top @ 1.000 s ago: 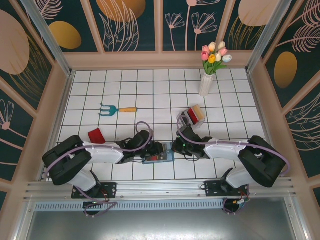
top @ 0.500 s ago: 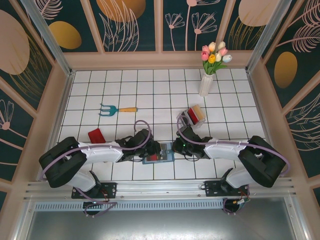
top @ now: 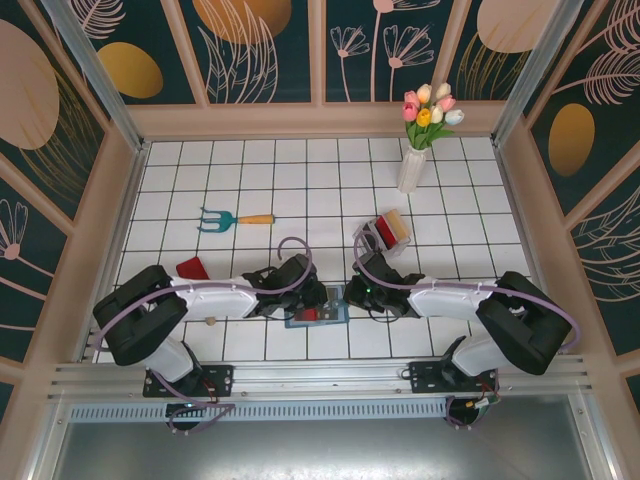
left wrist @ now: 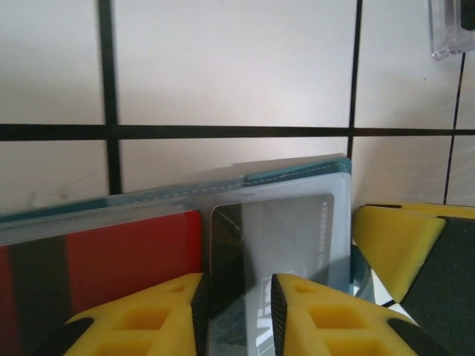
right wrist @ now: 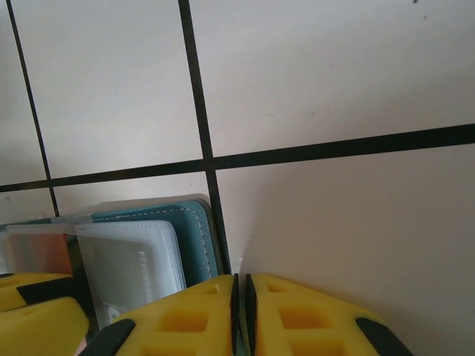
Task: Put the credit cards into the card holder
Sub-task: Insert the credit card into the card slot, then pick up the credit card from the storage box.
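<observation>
The teal card holder (top: 318, 315) lies open on the tiles near the front. In the left wrist view its clear sleeves (left wrist: 148, 204) hold a red card (left wrist: 111, 248) and a dark card (left wrist: 289, 230). My left gripper (left wrist: 237, 285) hovers over the dark card's near end, jaws a little apart with nothing pinched across them. My right gripper (right wrist: 240, 278) is closed to a sliver on the card holder's (right wrist: 197, 237) right edge. From above, the left gripper (top: 312, 298) and right gripper (top: 350, 295) meet over the holder. Another red card (top: 190, 267) lies on the tiles to the left.
A clear slotted rack (top: 390, 232) with red and tan cards stands behind the right gripper. A teal hand rake (top: 235, 218) lies at mid-left, and a white vase of tulips (top: 412, 168) stands at the back right. A tiny object (top: 210, 321) sits by the left forearm.
The left arm's elbow swung out and back while its gripper edged slightly right over the holder. The right arm has not moved.
</observation>
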Robot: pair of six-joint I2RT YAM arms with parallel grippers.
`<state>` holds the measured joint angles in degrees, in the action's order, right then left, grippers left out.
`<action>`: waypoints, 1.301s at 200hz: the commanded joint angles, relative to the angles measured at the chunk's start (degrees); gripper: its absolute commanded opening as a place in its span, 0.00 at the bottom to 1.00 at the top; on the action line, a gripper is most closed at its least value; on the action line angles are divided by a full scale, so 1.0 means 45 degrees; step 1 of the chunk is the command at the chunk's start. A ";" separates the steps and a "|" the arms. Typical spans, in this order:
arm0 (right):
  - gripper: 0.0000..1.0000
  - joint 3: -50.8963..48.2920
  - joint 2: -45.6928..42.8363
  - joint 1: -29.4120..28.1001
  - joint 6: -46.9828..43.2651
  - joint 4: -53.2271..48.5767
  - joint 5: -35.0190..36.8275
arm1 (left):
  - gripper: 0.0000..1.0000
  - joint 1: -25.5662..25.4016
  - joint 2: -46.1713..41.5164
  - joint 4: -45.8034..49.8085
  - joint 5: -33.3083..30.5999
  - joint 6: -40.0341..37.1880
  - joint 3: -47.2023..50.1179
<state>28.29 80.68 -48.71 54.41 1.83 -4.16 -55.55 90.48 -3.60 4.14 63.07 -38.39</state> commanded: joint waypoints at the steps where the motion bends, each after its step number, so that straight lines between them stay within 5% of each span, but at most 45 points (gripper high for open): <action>1: 0.16 -0.0404 0.0292 -0.0153 0.0133 0.0106 -0.0364 | 0.30 -0.0368 0.0562 0.0468 0.0251 -0.0316 -0.0471; 49: 0.15 -0.0448 0.0196 -0.0173 0.0178 0.0126 -0.0335 | 0.28 -0.0546 0.0592 0.0241 0.0231 -0.0232 -0.0561; 165: 0.22 0.1550 -0.2670 0.0272 -0.1165 -0.3730 0.2440 | 0.36 -0.0534 -0.2101 0.2360 -0.2830 0.0240 0.0842; 206: 0.33 0.3146 -0.3815 0.2764 -0.4130 -0.5250 0.2794 | 0.44 -0.0404 -0.3327 0.1812 -0.3534 -0.0357 0.0649; 260: 0.42 0.5863 -0.1569 0.5328 -0.7747 -0.6671 0.2025 | 0.62 0.1344 -0.3178 -0.0271 -0.2011 -0.0873 0.0439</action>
<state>49.39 68.60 -26.85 30.13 -22.00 6.09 -52.90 75.61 1.67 -8.51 60.60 -35.27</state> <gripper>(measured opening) 0.413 0.589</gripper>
